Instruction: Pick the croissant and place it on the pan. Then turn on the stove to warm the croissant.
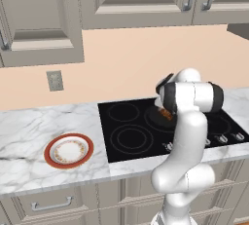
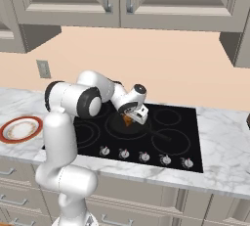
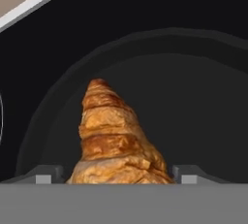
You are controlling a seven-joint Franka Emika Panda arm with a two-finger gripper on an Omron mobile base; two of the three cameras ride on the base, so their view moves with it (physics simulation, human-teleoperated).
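The golden-brown croissant [image 3: 114,140] lies in the shallow black pan [image 3: 193,97] on the stove [image 2: 173,144]. My gripper [image 3: 116,175] hangs low over it, open, with one dark fingertip [image 3: 48,174] on each side of the pastry's wide end. In the right base view the gripper [image 2: 134,118] reaches down over the croissant [image 2: 127,120] in the pan [image 2: 115,123] at the cooktop's middle. The left base view has the arm hiding part of the croissant [image 1: 166,114] and the pan [image 1: 156,117].
A row of silver knobs [image 2: 144,156] lines the stove's front edge. A white plate with a red-orange rim [image 1: 69,150] sits on the marble counter [image 1: 29,131] left of the cooktop. Upper cabinets [image 1: 136,0] hang overhead.
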